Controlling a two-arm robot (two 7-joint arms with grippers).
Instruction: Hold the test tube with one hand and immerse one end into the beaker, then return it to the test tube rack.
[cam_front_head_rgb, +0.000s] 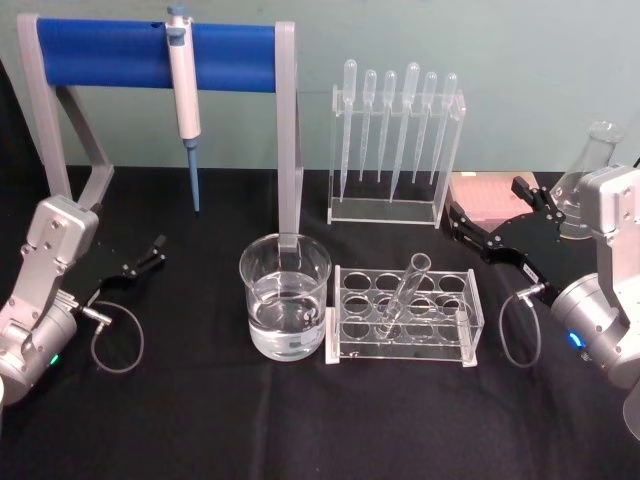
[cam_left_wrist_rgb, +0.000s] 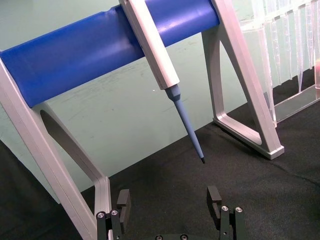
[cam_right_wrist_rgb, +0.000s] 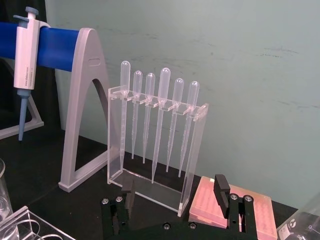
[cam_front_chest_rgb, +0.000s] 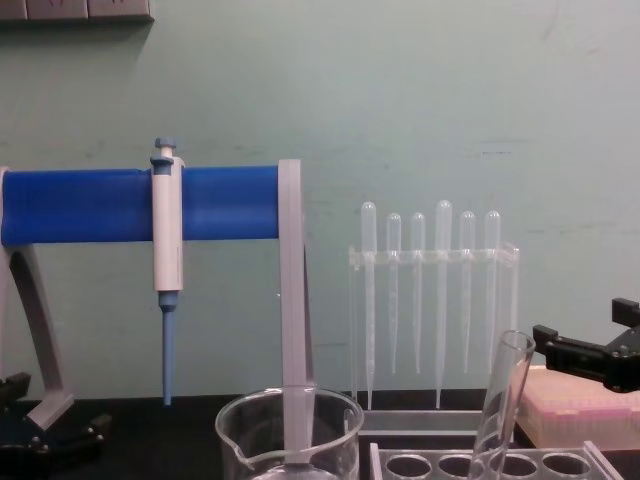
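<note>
Beaker (cam_front_head_rgb: 285, 297) w/ water sits center of the head view, test tube (cam_front_head_rgb: 405, 293) leaning in the clear rack (cam_front_head_rgb: 403, 315) just right of it. Left gripper (cam_front_head_rgb: 140, 262) mid-left, right gripper (cam_front_head_rgb: 483, 233) mid-right, both spread wide, holding nothing.

A black surface (cam_front_head_rgb: 300, 420) carries the beaker (cam_front_head_rgb: 285, 297) at centre, a clear tube rack (cam_front_head_rgb: 403, 316) at its 3 o'clock, a pipette stand (cam_front_head_rgb: 395, 145) at 1 o'clock, and a blue-barred frame (cam_front_head_rgb: 160, 60) at 11 o'clock.
</note>
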